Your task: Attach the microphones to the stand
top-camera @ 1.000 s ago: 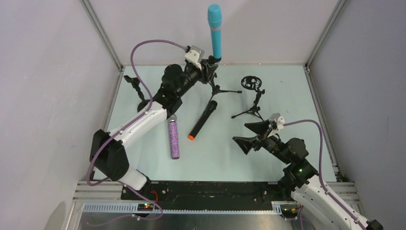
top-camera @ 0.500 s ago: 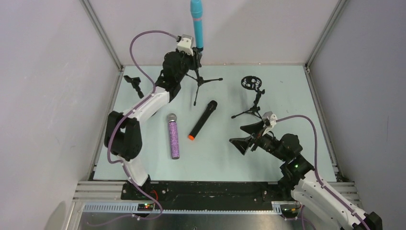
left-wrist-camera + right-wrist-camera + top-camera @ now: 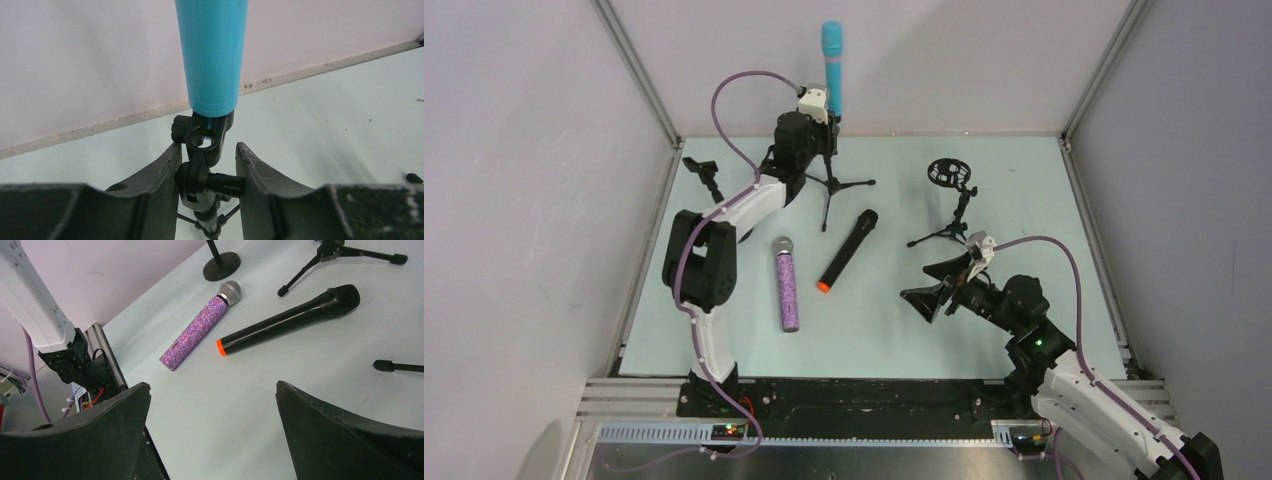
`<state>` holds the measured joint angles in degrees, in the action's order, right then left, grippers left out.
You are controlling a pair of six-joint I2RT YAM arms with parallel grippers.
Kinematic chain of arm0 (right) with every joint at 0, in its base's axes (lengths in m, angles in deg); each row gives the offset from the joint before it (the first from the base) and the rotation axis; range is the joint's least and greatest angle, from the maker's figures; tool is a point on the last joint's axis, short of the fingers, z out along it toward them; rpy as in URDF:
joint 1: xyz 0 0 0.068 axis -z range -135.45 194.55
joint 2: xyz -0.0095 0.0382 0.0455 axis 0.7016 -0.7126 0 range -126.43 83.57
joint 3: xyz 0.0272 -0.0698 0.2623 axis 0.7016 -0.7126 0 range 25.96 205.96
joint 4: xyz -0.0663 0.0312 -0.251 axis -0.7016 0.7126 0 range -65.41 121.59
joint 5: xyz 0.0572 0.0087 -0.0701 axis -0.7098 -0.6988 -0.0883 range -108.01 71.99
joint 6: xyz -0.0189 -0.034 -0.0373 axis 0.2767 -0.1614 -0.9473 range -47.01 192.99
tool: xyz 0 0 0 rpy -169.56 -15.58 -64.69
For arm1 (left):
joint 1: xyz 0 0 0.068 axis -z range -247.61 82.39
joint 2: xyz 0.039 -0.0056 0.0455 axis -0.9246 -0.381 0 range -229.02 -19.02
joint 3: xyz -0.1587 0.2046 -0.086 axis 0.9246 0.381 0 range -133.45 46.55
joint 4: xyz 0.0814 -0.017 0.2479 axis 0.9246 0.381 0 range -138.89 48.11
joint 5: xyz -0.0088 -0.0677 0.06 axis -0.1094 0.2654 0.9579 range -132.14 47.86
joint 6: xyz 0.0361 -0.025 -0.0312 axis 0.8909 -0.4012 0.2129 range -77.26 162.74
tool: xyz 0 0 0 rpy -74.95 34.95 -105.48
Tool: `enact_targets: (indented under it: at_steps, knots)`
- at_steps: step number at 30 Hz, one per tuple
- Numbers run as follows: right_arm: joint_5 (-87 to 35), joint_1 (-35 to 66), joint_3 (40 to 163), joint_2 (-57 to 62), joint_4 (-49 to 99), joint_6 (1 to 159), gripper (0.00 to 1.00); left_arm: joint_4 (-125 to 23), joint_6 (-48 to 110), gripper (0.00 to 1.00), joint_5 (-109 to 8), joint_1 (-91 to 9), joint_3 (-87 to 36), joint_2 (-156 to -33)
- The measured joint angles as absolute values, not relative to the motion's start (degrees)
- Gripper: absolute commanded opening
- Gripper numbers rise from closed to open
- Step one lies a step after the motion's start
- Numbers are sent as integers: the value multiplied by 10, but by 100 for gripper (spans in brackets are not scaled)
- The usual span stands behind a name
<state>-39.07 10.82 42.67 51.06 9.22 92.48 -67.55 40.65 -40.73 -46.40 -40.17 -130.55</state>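
Note:
The turquoise-blue microphone [image 3: 832, 62] stands upright in the clip of a black tripod stand [image 3: 827, 188] at the back of the table. My left gripper [image 3: 822, 118] is shut on that stand's swivel joint [image 3: 206, 179], just below the mic's lower end [image 3: 212, 55]. The purple glitter microphone [image 3: 786, 286] and the black microphone with the orange end [image 3: 846, 250] lie flat mid-table; both also show in the right wrist view, purple [image 3: 199, 326] and black [image 3: 289, 319]. My right gripper [image 3: 936, 284] is open and empty, above bare table [image 3: 212, 386].
A second tripod stand with a round ring mount [image 3: 950, 173] stands back right, just beyond my right gripper. A third stand with a small clip [image 3: 702, 168] and round base [image 3: 221, 265] stands far left. Walls enclose the table on three sides.
My left gripper has carried the stand with the turquoise mic leftward and toward the back wall, and the mic now stands more upright. My right gripper has drifted slightly left.

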Motion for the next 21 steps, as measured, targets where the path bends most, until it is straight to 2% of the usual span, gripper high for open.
enact_targets:
  at_steps: [6, 11, 14, 21]
  knots:
    - [-391, 108, 427, 510, 90, 925, 99, -679, 407, 2, -409, -465, -402, -1315]
    - [-401, 109, 427, 510, 78, 925, 99, -679, 407, 23, -409, -465, -401, -1315]
    - [-406, 109, 426, 510, 70, 925, 99, -684, 406, 40, -411, -465, -397, -1315]
    - [-412, 109, 427, 510, 62, 928, 99, -706, 401, 68, -418, -465, -379, -1314]
